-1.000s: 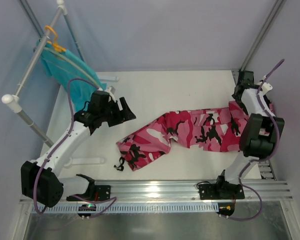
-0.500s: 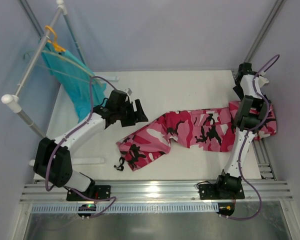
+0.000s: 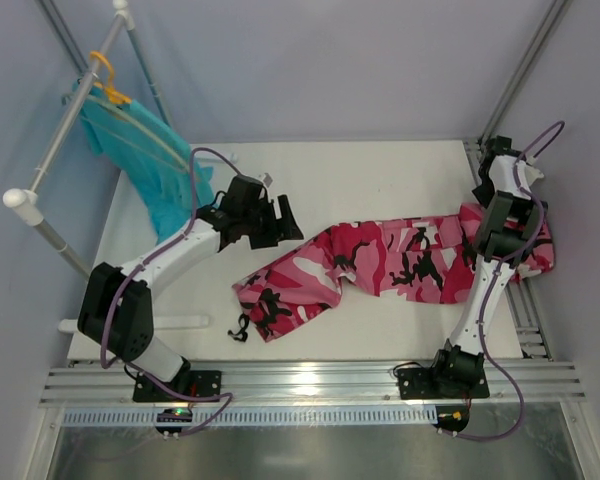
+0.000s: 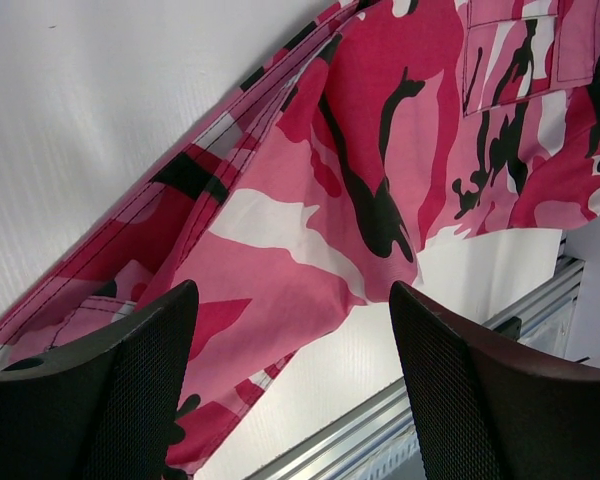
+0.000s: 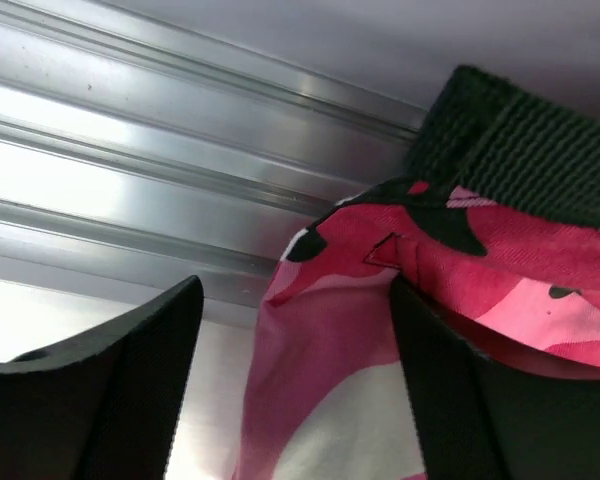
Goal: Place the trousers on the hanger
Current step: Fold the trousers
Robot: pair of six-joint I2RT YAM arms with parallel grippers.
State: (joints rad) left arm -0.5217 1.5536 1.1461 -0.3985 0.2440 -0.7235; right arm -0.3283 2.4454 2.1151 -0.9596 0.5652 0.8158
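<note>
Below the left gripper (image 4: 292,295), which is hanging wide open and empty, the trousers (image 3: 380,262) are lying flat, stretching toward the right gripper (image 5: 295,290). That gripper is also gaping empty, with a waistband corner sitting between its fingers beside the rail (image 5: 130,150). The hanger (image 3: 140,122) is hanging well behind the left gripper. A shallow pinch, or fingers striking the rail, could leave the cloth slipping free.
</note>
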